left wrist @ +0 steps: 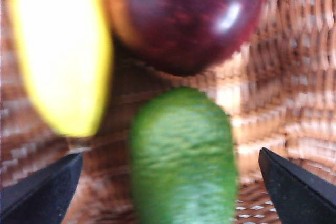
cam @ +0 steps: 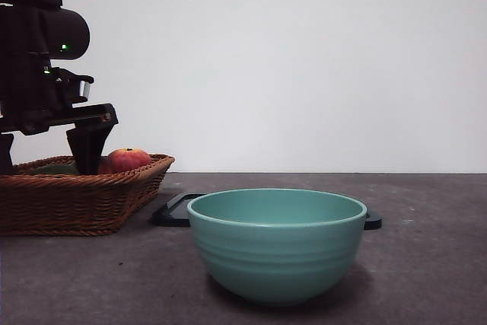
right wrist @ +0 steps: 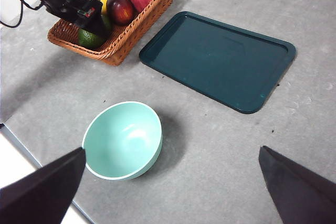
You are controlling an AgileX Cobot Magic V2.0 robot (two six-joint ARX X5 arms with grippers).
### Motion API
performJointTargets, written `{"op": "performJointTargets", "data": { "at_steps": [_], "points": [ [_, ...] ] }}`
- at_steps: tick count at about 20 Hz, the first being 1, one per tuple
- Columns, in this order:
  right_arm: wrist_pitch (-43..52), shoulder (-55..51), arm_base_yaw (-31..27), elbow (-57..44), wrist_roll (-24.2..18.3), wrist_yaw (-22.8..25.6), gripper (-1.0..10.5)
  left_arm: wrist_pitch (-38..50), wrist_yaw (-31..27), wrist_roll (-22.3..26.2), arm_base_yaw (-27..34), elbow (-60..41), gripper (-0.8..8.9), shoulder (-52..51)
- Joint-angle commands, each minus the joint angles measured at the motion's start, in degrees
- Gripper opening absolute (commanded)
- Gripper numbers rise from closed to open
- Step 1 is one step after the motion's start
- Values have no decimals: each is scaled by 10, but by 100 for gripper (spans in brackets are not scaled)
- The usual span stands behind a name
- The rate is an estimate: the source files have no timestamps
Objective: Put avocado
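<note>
Avocado (left wrist: 181,156) lies between my left gripper's (left wrist: 170,182) spread, empty jaws, long axis pointing away along the approach; right gripper (right wrist: 170,182) waits released.

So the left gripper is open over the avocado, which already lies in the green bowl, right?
Not quite. The left gripper is open over the avocado, but the avocado lies in the wicker basket, not the green bowl, as the left wrist view shows.

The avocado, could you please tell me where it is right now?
The dark green, bumpy-skinned avocado lies in the brown wicker basket, beside the dark maroon round fruit and the yellow banana, between the open jaws of the left claw.
</note>
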Motion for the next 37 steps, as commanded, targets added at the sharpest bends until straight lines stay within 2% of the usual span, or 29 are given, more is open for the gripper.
{"op": "performJointTargets", "data": {
  "at_steps": [1, 5, 9, 13, 18, 22, 25, 29, 37],
  "points": [
    [4, 2, 3, 9, -4, -1, 572, 5, 7, 1, -1, 12, 740, 16],
    [4, 2, 3, 9, -4, -1, 572, 6, 6, -2, 4, 12, 610, 34],
    [4, 2, 3, 9, -4, -1, 572, 0, 7, -5, 4, 17, 324, 35],
    [4, 2, 3, 9, -4, -1, 572, -40, 8, -4, 4, 47, 236, 33],
    [4, 2, 3, 9, -4, -2, 572, -110, 20, -3, -7, 93, 235, 5],
    [4, 2, 3, 9, -4, -2, 572, -143, 45, -3, -49, 93, 235, -60],
    [3, 2, 3, 9, -4, -2, 572, -152, 45, -5, -109, 93, 235, -111],
    [3, 2, 3, 9, -4, -1, 572, -146, 53, -31, -205, 93, 236, -146],
    [5, 2, 3, 9, -4, -2, 572, -77, 53, -43, -361, 92, 236, -89]
  ]
}}
